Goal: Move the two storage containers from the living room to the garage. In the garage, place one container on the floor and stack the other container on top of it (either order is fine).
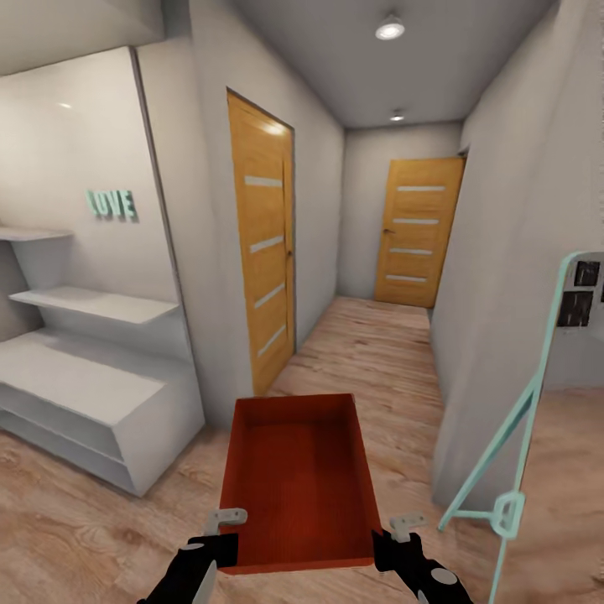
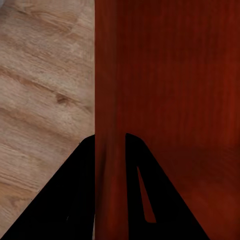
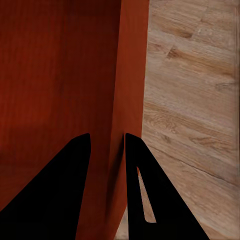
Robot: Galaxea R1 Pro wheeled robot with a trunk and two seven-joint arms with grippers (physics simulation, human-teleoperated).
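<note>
Hallway ahead, light wood plank floor [image 1: 369, 352], two orange wooden doors: one on the left wall [image 1: 262, 243], one at the far end [image 1: 417, 233]. Orange-red storage container [image 1: 300, 482] carried low in front, open top up, empty, off the floor. Left gripper [image 2: 110, 150] pinches its left wall, one finger inside, one outside; right gripper [image 3: 106, 147] pinches the right wall likewise. White shelving [image 1: 80, 369] at left with "LOVE" letters [image 1: 111, 204]; mint-framed standing mirror [image 1: 537, 394] at right
</note>
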